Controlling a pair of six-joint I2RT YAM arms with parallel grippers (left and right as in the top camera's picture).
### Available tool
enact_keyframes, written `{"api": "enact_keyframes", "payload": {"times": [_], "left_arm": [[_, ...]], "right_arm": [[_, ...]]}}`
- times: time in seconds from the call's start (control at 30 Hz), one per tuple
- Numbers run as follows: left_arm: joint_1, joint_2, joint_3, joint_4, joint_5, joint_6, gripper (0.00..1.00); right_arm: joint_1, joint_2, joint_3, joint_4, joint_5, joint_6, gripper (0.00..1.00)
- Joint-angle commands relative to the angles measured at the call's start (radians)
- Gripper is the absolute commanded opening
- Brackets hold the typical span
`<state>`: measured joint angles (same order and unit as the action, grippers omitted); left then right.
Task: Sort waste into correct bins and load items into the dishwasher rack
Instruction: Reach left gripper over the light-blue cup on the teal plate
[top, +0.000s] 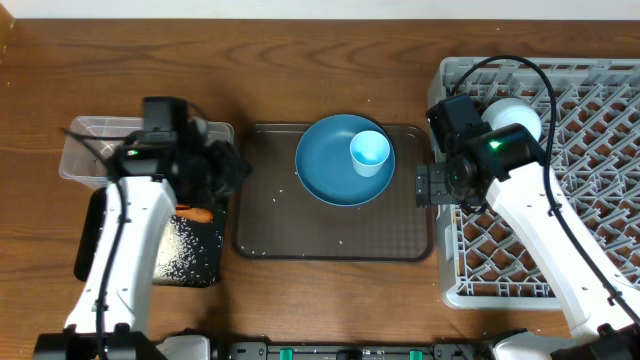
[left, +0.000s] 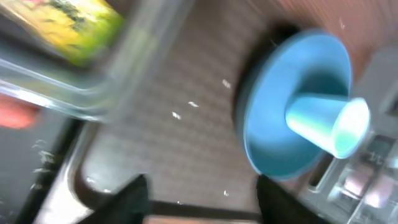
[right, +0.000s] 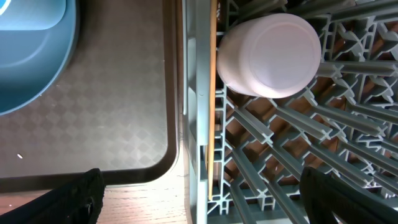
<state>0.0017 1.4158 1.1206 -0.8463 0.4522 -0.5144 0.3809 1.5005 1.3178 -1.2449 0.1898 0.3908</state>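
At the near-left of the desk (top: 300, 60) lies the black tray (top: 88, 245), with rice (top: 180, 250) scattered over its right half. The carrot (top: 195, 212) lies at that tray's far edge, beside the left arm. Just beyond the carrot, the left gripper (top: 228, 168) hangs over the gap between the black tray's far-right corner and the brown tray's (top: 330, 235) left edge. Its fingers (left: 134, 199) stand apart with nothing between them. The tub (top: 85, 135) sits behind the black tray at the far left, touching or almost touching it. In the blurred wrist view the wrapper (left: 74, 28) shows through the tub's wall.

The brown tray fills the middle of the desk, with a few loose grains on it. The plate (top: 335, 165) rests on its far half, right of the left gripper and well apart from it. The blue cup (top: 370, 152) stands mouth up on the plate's right side.

The right gripper (top: 425, 186) hovers where the brown tray's right edge meets the rack's (top: 590, 110) left wall. Its jaws are spread wide and hold nothing. The plate lies near it on the left. The white cup (top: 515, 115) stands upside down in the rack's far-left corner, just beyond this gripper.
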Motion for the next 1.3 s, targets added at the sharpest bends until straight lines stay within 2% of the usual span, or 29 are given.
{"api": "enact_keyframes", "payload": {"times": [0.0,0.07,0.17,0.43,0.57,0.73,0.9,1.27], "left_arm": [[-0.103,0.002,-0.004,0.032,0.053,-0.007,0.44],[-0.167,0.002,-0.004,0.08,0.052,-0.039,0.41],[-0.267,0.002,-0.004,0.175,0.01,-0.106,0.41],[-0.535,0.003,-0.004,0.37,-0.282,-0.261,0.41],[-0.615,0.018,-0.004,0.468,-0.357,-0.292,0.42],[-0.66,0.084,-0.004,0.577,-0.368,-0.292,0.47],[-0.658,0.191,-0.004,0.624,-0.368,-0.314,0.5],[-0.659,0.324,-0.004,0.67,-0.42,-0.315,0.5]], "right_arm": [[-0.021,-0.01,-0.002,0.0,0.005,0.005,0.99],[-0.021,-0.01,-0.002,0.0,0.005,0.005,0.99],[-0.021,-0.01,-0.002,0.0,0.005,0.005,0.99],[-0.021,-0.01,-0.002,0.0,0.005,0.005,0.99],[-0.021,-0.01,-0.002,0.0,0.005,0.005,0.99],[-0.021,-0.01,-0.002,0.0,0.005,0.005,0.99],[-0.021,-0.01,-0.002,0.0,0.005,0.005,0.99],[-0.021,-0.01,-0.002,0.0,0.005,0.005,0.99]]}}
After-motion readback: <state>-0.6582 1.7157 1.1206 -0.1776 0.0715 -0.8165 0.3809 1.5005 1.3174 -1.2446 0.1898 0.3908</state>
